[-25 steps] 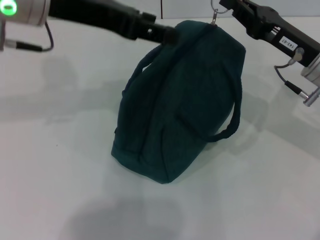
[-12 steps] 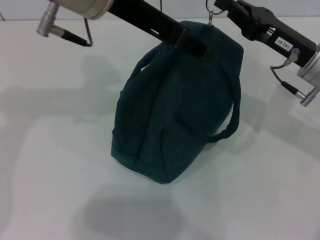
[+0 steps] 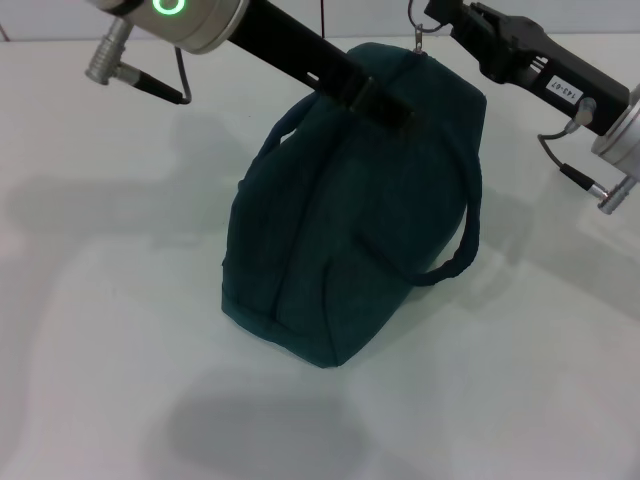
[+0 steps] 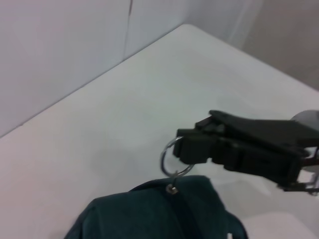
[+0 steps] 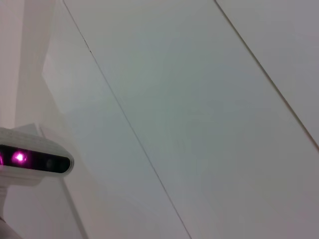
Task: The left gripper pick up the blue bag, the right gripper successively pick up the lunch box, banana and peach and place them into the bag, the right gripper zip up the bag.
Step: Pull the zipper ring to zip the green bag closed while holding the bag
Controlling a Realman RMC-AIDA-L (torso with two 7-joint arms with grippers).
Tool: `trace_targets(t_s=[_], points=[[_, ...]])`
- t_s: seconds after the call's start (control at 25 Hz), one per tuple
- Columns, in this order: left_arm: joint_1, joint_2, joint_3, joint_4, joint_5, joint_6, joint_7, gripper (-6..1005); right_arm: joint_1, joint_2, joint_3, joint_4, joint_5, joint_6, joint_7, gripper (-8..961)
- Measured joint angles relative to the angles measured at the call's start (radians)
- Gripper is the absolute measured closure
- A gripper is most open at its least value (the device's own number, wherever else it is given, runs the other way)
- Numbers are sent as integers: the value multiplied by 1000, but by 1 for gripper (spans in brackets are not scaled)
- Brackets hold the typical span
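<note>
Surface (image 3: pixel 90 330) white and matte, carrying the blue bag (image 3: pixel 340 230) near its middle; soft shadows of both arms lie across it; pale wall panels (image 4: pixel 65 45) rise behind its far edge.

Blue bag stands on its base, dark teal fabric, top seam running toward the far side; it looks zipped shut, no lining visible; one loop handle (image 3: pixel 462 225) hangs down the side facing the robot's right, the other handle (image 3: pixel 275 135) arches over the side toward the left.

Left arm reaches in from the upper left of the head view, a green ring light (image 3: pixel 167 6) glowing on its silver joint; left tool (image 3: pixel 385 104) slants down over the bag's upper end; whether its fingers are parted or closed on anything, cannot tell.

Right arm comes in from the upper right; right tool (image 3: pixel 432 20) sits just above the bag's far top corner, its black fingers pinched closed on the metal ring pull (image 3: pixel 424 34); left wrist view shows the same ring (image 4: pixel 172 158) clamped at the fingertips and hanging down to the zipper end at the bag's corner.

Right wrist view shows only wall panels and a white device with a pink light (image 5: pixel 19 158).
</note>
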Motion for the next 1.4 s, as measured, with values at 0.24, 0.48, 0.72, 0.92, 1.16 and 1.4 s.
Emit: trace_targets(t_s=[0.24,0.48,0.72,0.92,1.16,1.4], points=[[0,-1,7,2,31,-6,-4,294,0,0,-3,0,7,0,-1,947],[0,1,14,2,35,-10,9,471,0,0,-3,3,7,0,0,948],[0,2,21,-1,35,-9,25,618,-2,0,-3,3,7,0,0,947],[0,2,21,-3,36,-9,32,726,-6,0,-3,0,7,0,0,948],[0,2,21,-7,35,-9,59,935,-9,0,-3,1,17,-4,0,948],[9,1,16,2,23,-8,106,952,-33,0,3,9,41,0,0,947]])
